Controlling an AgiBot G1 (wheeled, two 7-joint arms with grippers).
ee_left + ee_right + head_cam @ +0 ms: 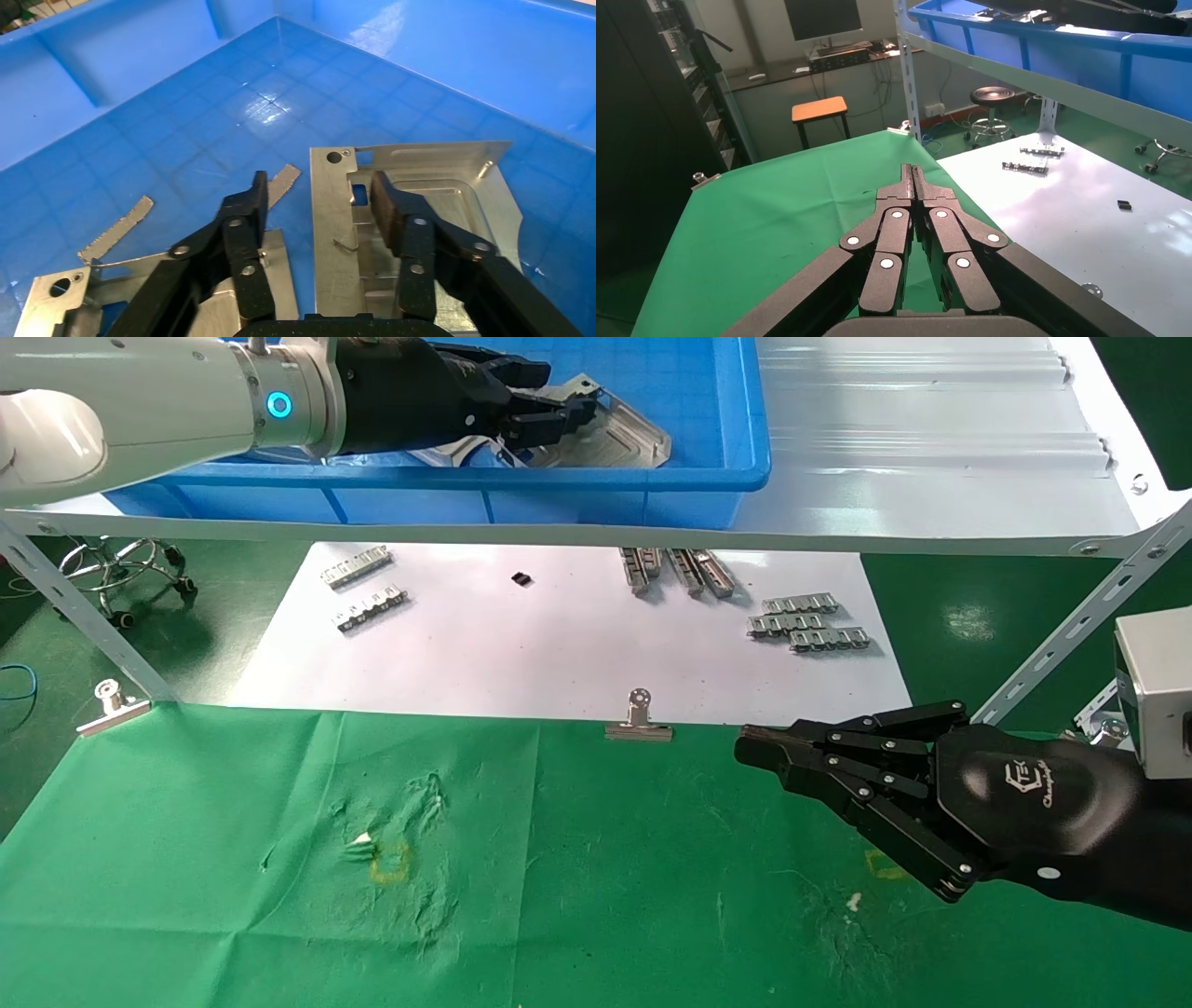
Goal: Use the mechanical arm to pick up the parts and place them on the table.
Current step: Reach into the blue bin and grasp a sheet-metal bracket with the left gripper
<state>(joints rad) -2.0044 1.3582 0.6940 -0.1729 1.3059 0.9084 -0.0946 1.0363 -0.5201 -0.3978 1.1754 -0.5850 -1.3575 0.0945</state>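
The left gripper is inside the blue bin on the shelf, its fingers spread open and holding nothing, and the metal plate lies flat on the bin floor directly under them, with a second plate just beside. The plate looks thin, stiff, light and rather slippery, so it is probably best pinched across its flat side strip. The right gripper waits with closed fingers over the green table.

Glossy blue plastic bin, bright brushed sheet-metal parts, wrinkled matt green cloth table, smooth white sheet, matt black gripper fingers.
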